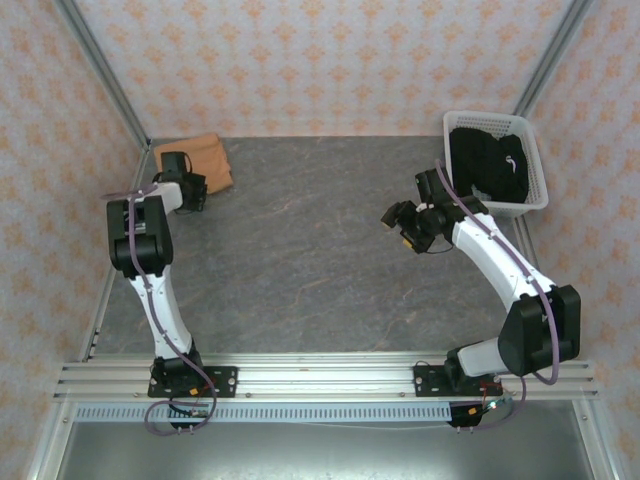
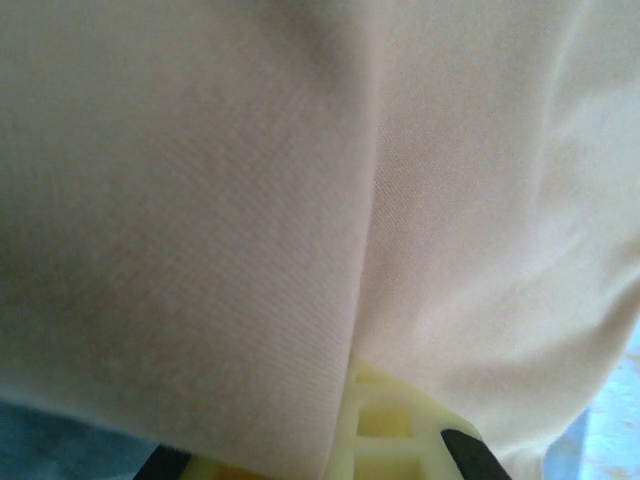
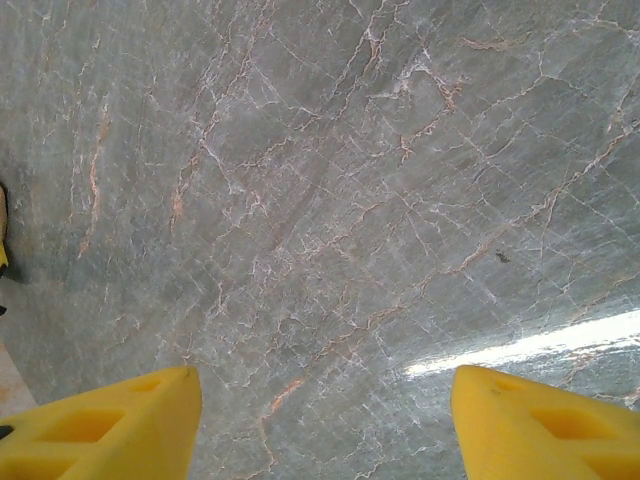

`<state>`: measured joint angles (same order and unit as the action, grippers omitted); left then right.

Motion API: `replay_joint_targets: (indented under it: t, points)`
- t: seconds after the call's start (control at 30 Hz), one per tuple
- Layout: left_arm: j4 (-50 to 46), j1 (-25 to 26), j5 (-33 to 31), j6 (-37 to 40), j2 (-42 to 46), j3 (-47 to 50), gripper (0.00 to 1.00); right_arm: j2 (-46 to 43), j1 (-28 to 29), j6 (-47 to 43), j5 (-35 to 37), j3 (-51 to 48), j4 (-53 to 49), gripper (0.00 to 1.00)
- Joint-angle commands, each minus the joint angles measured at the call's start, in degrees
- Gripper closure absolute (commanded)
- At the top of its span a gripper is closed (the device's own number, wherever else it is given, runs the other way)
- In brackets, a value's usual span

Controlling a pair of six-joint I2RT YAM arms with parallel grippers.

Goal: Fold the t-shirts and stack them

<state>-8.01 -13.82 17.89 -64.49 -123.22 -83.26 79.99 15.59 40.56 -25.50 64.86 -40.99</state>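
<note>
Right at the left fingers, pale orange cloth is pressing close and a crease is running down into their closed tips, so they are looking clamped on an edge of the orange t-shirt. It is lying folded into a small pad just beyond them, at the far left corner of the tabletop. Beneath the right fingers, which are standing wide apart and holding nothing, bare tabletop is showing. Beyond them and to their right, the black t-shirt is sitting bunched inside the white basket. Judging from this, the orange one's fold is being finished or tidied, while the black one is waiting its turn. The next move is likely calling for the left fingers to let go cleanly without dragging the fold open, and for the right fingers to reach into the basket and lift the black cloth onto open tabletop. Counting: two t-shirts, one orange and one black; one basket.
</note>
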Motion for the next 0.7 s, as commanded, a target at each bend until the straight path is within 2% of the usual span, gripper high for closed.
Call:
replay_joint_targets:
  t: [0.0, 0.1, 0.17, 0.3, 0.37, 0.43, 0.53, 0.57, 0.6, 0.63, 0.67]
  points:
    - [-14.7, -1.5, 0.1, 11.9, -1.6, -1.8, 1.0, 0.7, -0.1, 0.9, 0.5, -0.1, 1.1, 0.33]
    - [-17.8, -3.5, -0.8, 14.7, -1.8, -2.1, 1.0, 1.6, -0.1, 0.8, 0.0, 0.9, 1.1, 0.33]
    - [-17.2, -5.1, 1.4, 14.9, -2.6, -2.4, 1.0, 2.1, -0.1, 0.6, -0.3, 1.4, 1.0, 0.33]
    - [-21.5, -5.8, 3.4, 19.1, -5.3, -9.1, 1.0, 2.5, 0.0, -0.1, -1.6, 1.5, 1.0, 0.32]
    - [-23.4, -5.8, 3.6, 20.3, -5.8, -11.5, 0.95, 2.4, 0.0, -0.6, -2.1, 1.4, 1.1, 0.32]
    - [-22.2, -5.8, 3.1, 20.4, -3.9, -10.5, 0.81, 1.6, 0.0, -1.2, -2.3, 1.1, 1.5, 0.31]
    - [-17.8, -5.4, 3.5, 18.6, 2.3, -5.4, 0.51, -0.5, 0.0, -1.1, -1.9, 0.3, 3.6, 0.25]
    - [-17.2, -5.1, 2.9, 18.5, 4.9, -3.6, 0.33, -1.6, 0.0, -1.0, -1.7, 0.0, 4.6, 0.22]
    - [-16.8, -4.8, 1.8, 18.4, 8.5, -1.4, 0.08, -2.9, 0.0, -0.8, -1.4, -0.4, 5.7, 0.11]
    - [-16.4, -4.5, 0.8, 18.4, 12.7, 1.2, 0.0, -4.4, -0.1, -0.5, -1.1, -0.9, 6.9, 0.0]
    - [-15.8, -4.3, -0.1, 18.3, 16.9, 4.0, 0.0, -5.5, -0.1, -0.3, -0.6, -1.2, 7.6, 0.01]
